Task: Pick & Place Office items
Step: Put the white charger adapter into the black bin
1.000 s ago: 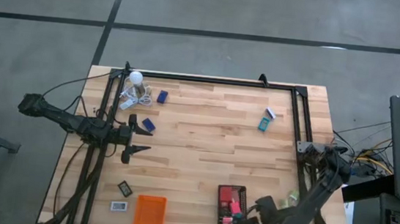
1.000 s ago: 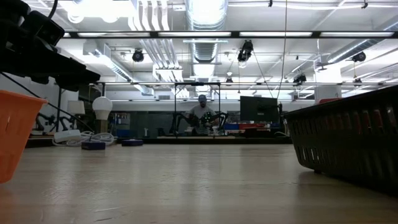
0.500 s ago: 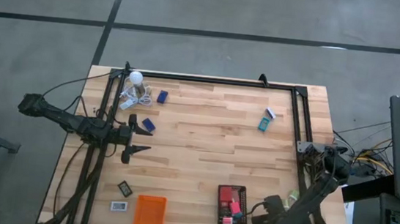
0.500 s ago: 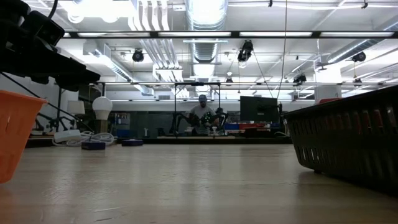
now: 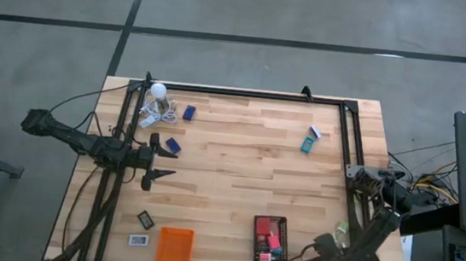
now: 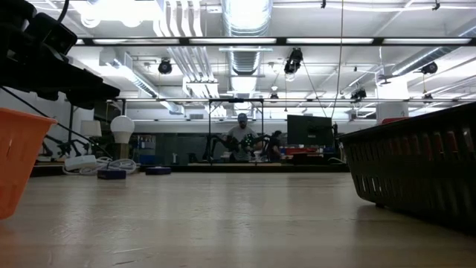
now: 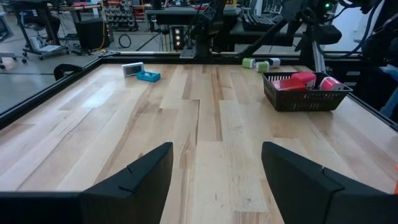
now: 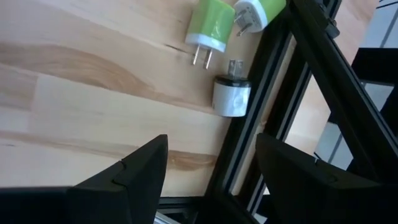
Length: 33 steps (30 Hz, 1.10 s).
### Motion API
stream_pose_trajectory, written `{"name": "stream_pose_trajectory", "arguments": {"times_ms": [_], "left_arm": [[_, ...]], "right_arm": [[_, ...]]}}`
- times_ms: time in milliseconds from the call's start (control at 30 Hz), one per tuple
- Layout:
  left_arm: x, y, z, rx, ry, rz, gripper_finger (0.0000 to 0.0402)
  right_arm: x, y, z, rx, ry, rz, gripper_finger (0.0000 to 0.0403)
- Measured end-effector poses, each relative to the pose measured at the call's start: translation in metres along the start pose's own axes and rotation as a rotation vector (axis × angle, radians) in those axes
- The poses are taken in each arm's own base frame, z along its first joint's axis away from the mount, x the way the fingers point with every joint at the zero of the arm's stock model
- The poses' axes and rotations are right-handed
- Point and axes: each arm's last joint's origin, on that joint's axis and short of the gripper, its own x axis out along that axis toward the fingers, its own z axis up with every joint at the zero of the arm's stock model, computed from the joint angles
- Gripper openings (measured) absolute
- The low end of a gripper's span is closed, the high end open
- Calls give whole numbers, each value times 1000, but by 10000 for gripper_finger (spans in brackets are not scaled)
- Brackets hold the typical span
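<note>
right gripper [image 8: 208, 180], fingers standing apart, is hovering over the white charger [image 8: 209, 25] lying beside the tabletop [image 5: 246, 175] frame; closing off-centre is risking nudging it under the rail.

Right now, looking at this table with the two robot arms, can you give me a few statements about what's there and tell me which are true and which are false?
1. The black tray holds red and pink pieces. True.
2. The left hand is gripping a dark blue block. False: its fingers are open and hold nothing; the nearest blue block lies on the table beside it.
3. The orange tray sits near the table's front edge. True.
4. The right hand is lifting the green plug. False: the plug lies on the wood by the table's frame, and the hand is open and empty.
5. The teal-and-white box lies inside the black tray. False: it lies on bare wood, well apart.
</note>
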Motion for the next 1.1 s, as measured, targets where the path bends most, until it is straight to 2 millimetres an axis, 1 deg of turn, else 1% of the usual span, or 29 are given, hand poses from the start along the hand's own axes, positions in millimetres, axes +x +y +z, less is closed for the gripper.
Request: {"name": "stream_pose_trajectory", "arguments": {"times_ms": [200, 400, 500, 600, 833, 1100], "left_arm": [[0, 0, 0, 0, 0, 0, 252], [0, 0, 0, 0, 0, 0, 252], [0, 0, 0, 0, 0, 0, 252], [0, 0, 0, 0, 0, 0, 252], [0, 0, 0, 0, 0, 0, 252], [0, 0, 0, 0, 0, 0, 252]], "right_arm": [[6, -1, -1, 1, -9, -9, 239], [21, 3, -4, -22, 22, 3, 235], [30, 1, -6, -32, 84, -61, 238], [38, -3, -7, -37, 97, -107, 239], [52, 1, -5, -46, 106, -93, 235], [70, 0, 3, -40, 92, -127, 233]]}}
